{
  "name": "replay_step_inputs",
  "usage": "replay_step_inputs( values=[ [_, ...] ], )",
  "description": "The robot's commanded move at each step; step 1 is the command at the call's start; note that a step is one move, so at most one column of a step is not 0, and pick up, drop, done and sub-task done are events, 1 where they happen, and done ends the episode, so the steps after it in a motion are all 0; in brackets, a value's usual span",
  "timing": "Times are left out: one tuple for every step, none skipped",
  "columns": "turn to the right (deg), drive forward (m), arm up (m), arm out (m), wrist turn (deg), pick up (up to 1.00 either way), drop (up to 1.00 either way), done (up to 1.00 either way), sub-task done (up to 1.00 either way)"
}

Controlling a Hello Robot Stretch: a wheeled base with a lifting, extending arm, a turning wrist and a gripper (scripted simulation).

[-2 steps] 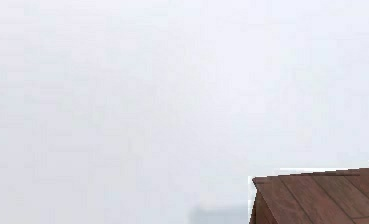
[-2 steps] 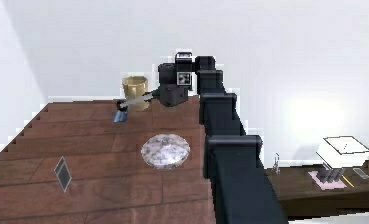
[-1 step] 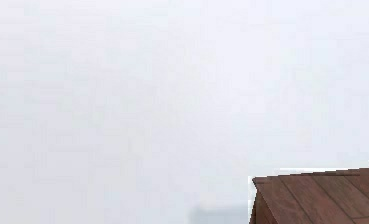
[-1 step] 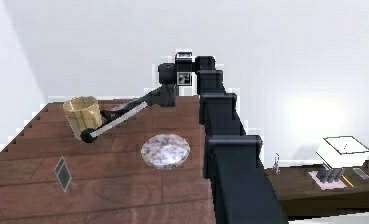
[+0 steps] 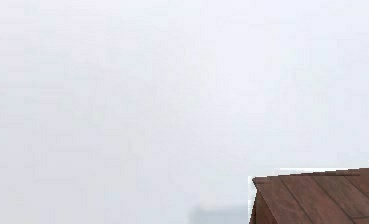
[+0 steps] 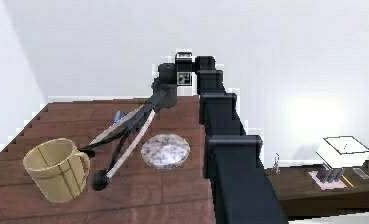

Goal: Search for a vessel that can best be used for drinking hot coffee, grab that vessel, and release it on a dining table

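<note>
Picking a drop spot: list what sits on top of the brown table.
A tan mug stands at the view's left, a round glassy dish lies mid-table, the hand showing between them. The dark arm covers the table's right part; anything there is hidden.

Dark, square-sectioned arm [image 6: 230, 150] with a slim tool end.
The arm was a near-black bar built of stepped, boxy segments, each a little narrower than the last. At its far end sat two small white squares [image 6: 182, 63] bearing black marks. Beside them the jaws had a compact dark body and two thin fingers [image 6: 124, 143], greyish along their length and apparently tipped with small dark pads.
</note>
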Motion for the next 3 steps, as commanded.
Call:
replay_step_inputs(
  values=[
    [0.0,0.00,0.00,-0.32,0.0,0.00,0.00,0.00,0.00],
    [45.0,0.00,0.00,0.00,0.0,0.00,0.00,0.00,0.00],
    [45.0,0.00,0.00,0.00,0.0,0.00,0.00,0.00,0.00]
  ],
)
